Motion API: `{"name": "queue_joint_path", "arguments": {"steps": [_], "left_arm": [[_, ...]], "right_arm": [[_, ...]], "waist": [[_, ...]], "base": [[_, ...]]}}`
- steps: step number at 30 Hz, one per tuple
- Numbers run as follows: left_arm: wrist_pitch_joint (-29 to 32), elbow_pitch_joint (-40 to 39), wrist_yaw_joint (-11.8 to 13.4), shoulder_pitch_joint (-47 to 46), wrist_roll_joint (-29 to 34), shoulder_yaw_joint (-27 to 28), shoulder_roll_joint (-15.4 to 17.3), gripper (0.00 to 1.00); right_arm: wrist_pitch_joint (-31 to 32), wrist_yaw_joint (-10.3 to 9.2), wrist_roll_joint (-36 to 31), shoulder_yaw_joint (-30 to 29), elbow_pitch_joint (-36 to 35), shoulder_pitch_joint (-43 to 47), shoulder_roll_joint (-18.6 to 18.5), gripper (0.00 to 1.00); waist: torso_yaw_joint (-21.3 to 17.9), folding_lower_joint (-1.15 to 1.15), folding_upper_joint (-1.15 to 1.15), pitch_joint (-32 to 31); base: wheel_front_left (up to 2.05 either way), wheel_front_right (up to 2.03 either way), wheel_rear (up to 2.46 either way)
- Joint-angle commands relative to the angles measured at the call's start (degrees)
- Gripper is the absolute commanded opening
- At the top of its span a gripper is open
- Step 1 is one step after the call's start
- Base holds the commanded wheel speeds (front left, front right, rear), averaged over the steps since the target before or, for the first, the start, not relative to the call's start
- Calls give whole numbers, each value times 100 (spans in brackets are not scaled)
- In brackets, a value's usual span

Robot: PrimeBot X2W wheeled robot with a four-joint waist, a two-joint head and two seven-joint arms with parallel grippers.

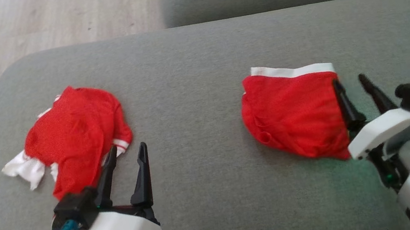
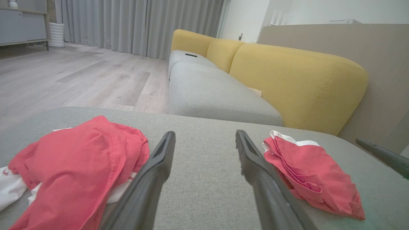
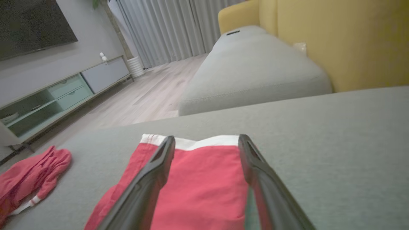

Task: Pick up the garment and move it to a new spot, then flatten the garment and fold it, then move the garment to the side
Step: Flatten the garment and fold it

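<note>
Matt red mesh-cloth garment on woven grey cushion

Yellow sofa backrest, grey curtains

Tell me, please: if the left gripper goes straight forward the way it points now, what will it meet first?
Probably nothing soon: the left gripper points over bare grey cushion, between the crumpled red garment and the red shorts.

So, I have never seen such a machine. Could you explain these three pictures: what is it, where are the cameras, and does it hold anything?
It is a two-armed robot. One camera looks down from its head; the other two sit on its wrists, looking along the dark fingers. On the grey cushion lie a crumpled red garment and folded red shorts. The left gripper is open between them, and the right gripper is open at the edge of the shorts. Nothing is held.
</note>
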Motion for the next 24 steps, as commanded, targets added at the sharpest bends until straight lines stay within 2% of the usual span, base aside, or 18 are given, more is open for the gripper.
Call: {"name": "queue_joint_path", "arguments": {"steps": [1,5,13,19,24], "left_arm": [[-70,-206,37,-178,29,230,26,100],[-70,-235,51,-195,18,222,26,100],[-70,-256,100,-133,-57,205,26,100],[-70,-217,97,1,-67,260,26,100],[-70,-231,92,-60,-67,229,26,100]], "right_arm": [[-88,-4,-136,12,-227,-87,-29,100],[-165,-4,-859,-557,-621,226,20,100],[-191,-4,-2163,-1460,-1717,1090,538,100],[-194,-4,-2602,-1706,-2114,1458,845,100],[-155,-4,-2702,-1762,-2229,1446,892,100]], "waist": [[-114,0,0,-16],[-297,0,0,-16],[-549,0,0,-12],[-598,0,0,16],[-541,0,0,121]], "base": [[0,0,0],[0,0,0],[0,0,0],[0,0,0],[0,0,0]]}}
